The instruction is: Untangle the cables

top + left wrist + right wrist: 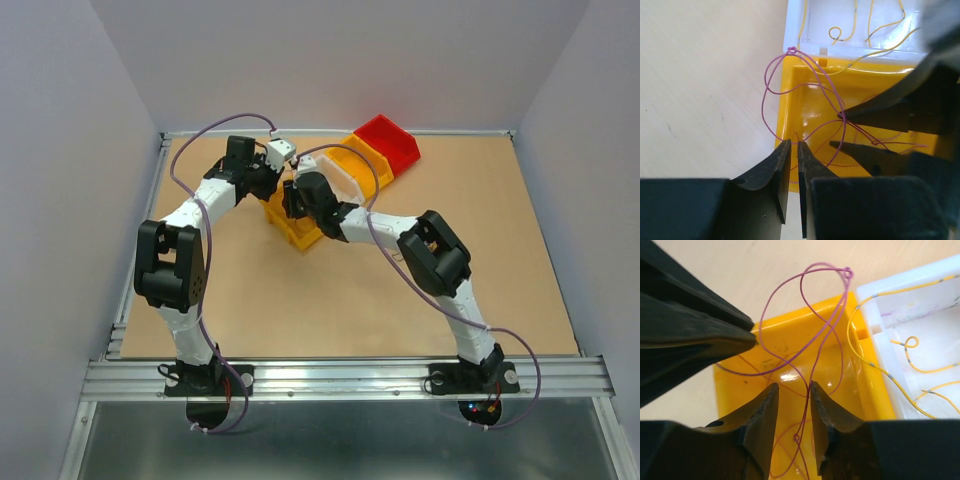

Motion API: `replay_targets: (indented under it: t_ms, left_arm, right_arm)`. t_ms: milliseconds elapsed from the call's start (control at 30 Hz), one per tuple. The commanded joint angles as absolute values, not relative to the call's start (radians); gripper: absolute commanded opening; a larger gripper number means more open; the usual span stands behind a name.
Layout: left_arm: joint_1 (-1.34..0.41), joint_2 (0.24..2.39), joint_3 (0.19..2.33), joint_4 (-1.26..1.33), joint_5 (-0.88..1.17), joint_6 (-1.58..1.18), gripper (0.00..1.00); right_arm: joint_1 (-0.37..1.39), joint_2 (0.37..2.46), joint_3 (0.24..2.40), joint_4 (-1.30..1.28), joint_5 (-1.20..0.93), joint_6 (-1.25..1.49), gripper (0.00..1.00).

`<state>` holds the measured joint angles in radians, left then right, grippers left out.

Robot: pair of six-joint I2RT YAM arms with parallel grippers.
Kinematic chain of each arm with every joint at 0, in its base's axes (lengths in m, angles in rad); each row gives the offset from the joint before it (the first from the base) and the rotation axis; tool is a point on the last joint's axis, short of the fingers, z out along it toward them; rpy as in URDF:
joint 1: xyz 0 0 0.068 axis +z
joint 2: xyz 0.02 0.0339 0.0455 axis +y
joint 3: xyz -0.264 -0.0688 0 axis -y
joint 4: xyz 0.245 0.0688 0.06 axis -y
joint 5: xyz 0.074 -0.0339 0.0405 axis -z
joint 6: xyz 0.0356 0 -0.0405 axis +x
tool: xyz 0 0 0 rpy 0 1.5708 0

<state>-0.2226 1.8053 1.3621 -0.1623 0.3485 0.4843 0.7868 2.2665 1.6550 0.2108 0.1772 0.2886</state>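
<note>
A thin purple cable (pixel 763 107) loops up out of a yellow bin (pixel 865 85) and ends in a small knot (pixel 847 273) above the bin's rim. My left gripper (pixel 793 142) hangs over the bin's edge. Only a narrow gap shows between its jaws, and the purple cable crosses right at their tips. Facing it over the same bin, my right gripper (pixel 792 385) is open, with a strand of the purple cable (pixel 807 405) running between its fingers along the right one. A yellow-orange cable (pixel 897 342) lies in the white bin (pixel 940 315) beside it. In the top view both grippers (pixel 287 185) meet over the yellow bin (pixel 300 238).
Behind the yellow bin, a white bin (pixel 335 175), an orange bin (pixel 365 160) and a red bin (pixel 390 140) stand in a row running back and to the right. Grey walls enclose the table on three sides. Thick lilac cables run along both arms.
</note>
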Motion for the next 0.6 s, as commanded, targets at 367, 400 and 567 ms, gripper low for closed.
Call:
replay_targets:
  t_ms: [367,400,567]
  left_arm:
    - [-0.236,1.792,1.411,-0.167,0.376,0.477,0.22]
    - [-0.238,1.793,1.411,-0.167,0.373,0.477,0.22]
    - [-0.262,1.787,1.404,-0.164,0.334,0.485,0.22]
  right_arm:
    - [0.805,1.993,1.367,0.351,0.302,0.296,0.57]
    - [0.802,1.973,1.347,0.365,0.307,0.298,0.57]
    - [0.804,1.855,1.223,0.410,0.308,0.293,0.59]
